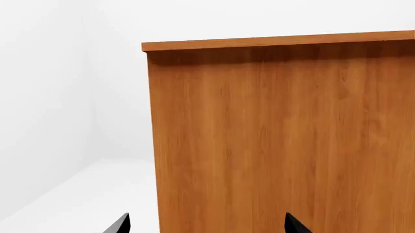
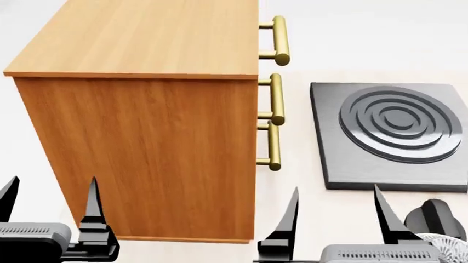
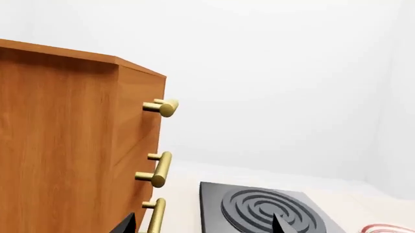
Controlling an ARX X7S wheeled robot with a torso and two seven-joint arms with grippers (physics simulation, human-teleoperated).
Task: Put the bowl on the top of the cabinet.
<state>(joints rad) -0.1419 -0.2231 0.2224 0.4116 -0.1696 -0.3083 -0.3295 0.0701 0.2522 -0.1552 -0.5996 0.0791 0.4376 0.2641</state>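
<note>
The orange-brown wood-grain cabinet (image 2: 146,142) stands in front of me, and nothing lies on its flat top (image 2: 146,38). Its three brass handles (image 2: 277,98) stick out on its right side. It also fills the left wrist view (image 1: 279,136) and shows in the right wrist view (image 3: 58,145). A sliver of white, grey-patterned rim, seemingly the bowl (image 2: 442,242), shows at the lower right corner, mostly out of view. My left gripper (image 2: 50,200) is open and empty before the cabinet's near left corner. My right gripper (image 2: 336,213) is open and empty, right of the cabinet.
A dark grey square slab with raised concentric rings (image 2: 395,137) lies right of the cabinet and also shows in the right wrist view (image 3: 266,208). A dark rounded object (image 2: 433,212) sits by the bowl's rim. A red-ringed plate edge (image 3: 382,228) shows in the right wrist view.
</note>
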